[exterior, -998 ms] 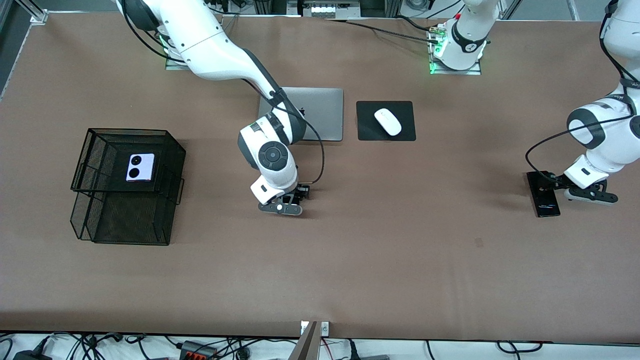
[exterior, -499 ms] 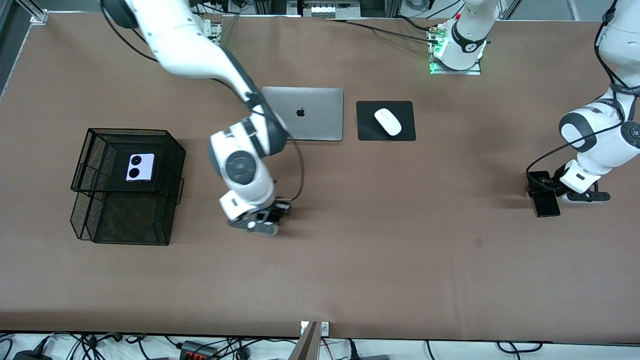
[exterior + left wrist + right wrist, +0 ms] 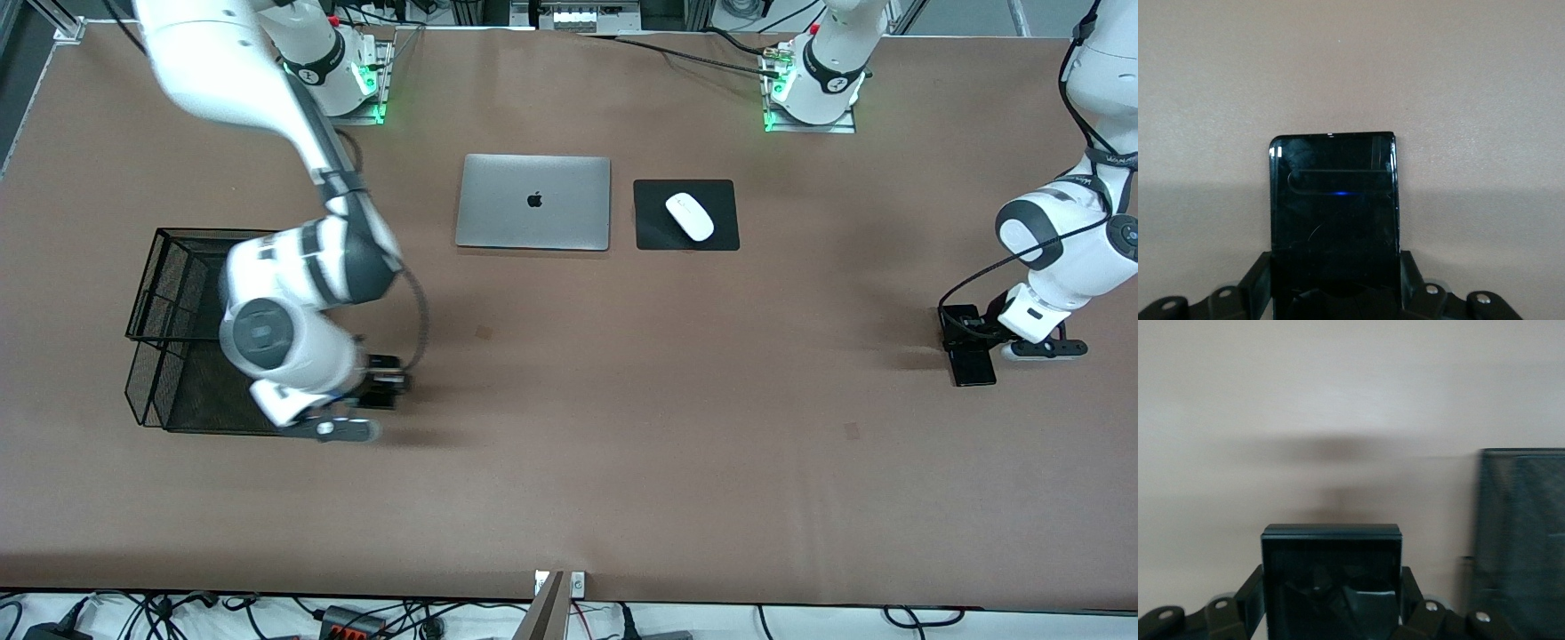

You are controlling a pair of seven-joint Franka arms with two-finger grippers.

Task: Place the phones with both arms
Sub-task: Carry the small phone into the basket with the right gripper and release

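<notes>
A small squarish black phone hangs over the table beside the black mesh basket, with my right gripper shut on it. In the right wrist view this phone fills the gap between the fingers, and the basket is close beside it. A longer black slab phone lies on the table toward the left arm's end. My left gripper is shut on its end. In the left wrist view the slab sticks out from between the fingers.
A closed silver laptop and a white mouse on a black pad lie near the arms' bases. The basket has two mesh tiers, and the right arm's wrist covers part of the upper one.
The right arm has swung from the table's middle to the basket, carrying the small black phone. The left gripper has closed on the slab phone.
</notes>
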